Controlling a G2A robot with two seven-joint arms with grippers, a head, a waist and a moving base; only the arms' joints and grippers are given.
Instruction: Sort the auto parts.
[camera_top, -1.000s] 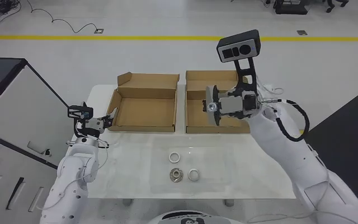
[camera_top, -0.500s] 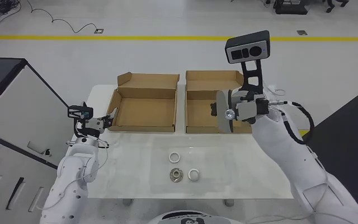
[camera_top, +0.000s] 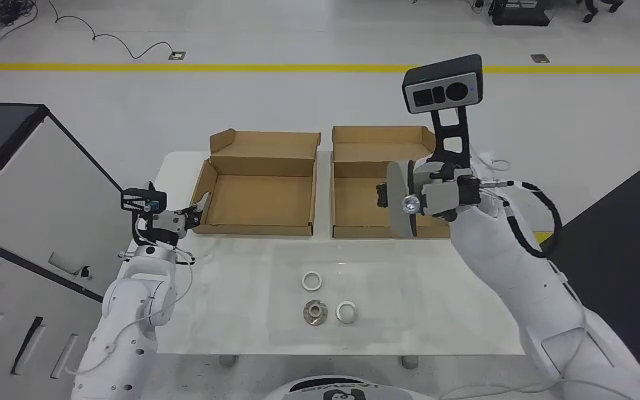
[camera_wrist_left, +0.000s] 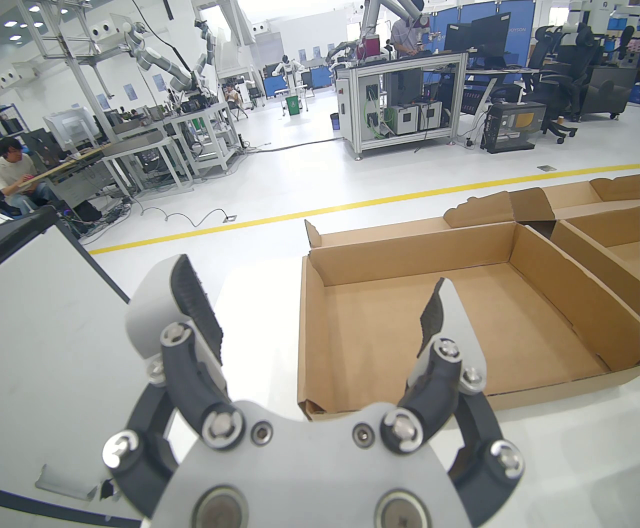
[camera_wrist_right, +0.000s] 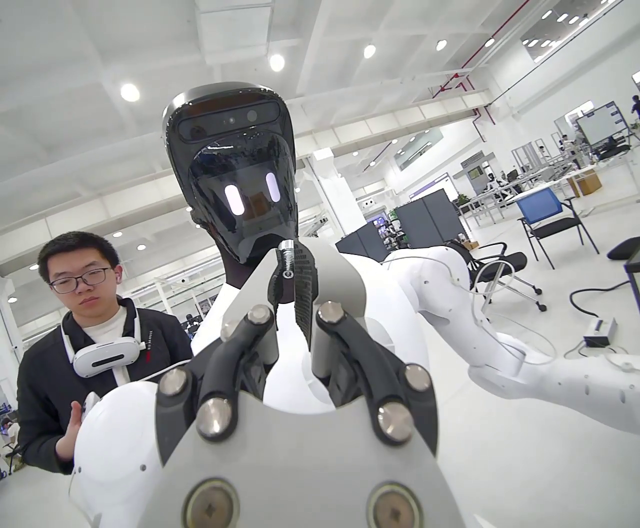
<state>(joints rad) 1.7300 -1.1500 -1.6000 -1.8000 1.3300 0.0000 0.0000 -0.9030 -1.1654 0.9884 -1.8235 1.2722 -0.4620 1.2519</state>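
Table (camera_top: 250, 290): left box (camera_top: 262, 190) and right box (camera_top: 360, 205) side by side at back. Before them, ring (camera_top: 312, 282) behind hub (camera_top: 315, 312); second ring (camera_top: 346, 312) just right of hub. Left gripper (camera_top: 200, 212) beside left box's left wall. Right gripper (camera_top: 399, 202), holding part (camera_wrist_right: 286, 257), over right box.

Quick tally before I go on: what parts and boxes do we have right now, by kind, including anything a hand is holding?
White rings: 2
Metal disc: 1
Small metal piece, pinched in the right hand: 1
Cardboard boxes: 2
Total: 6
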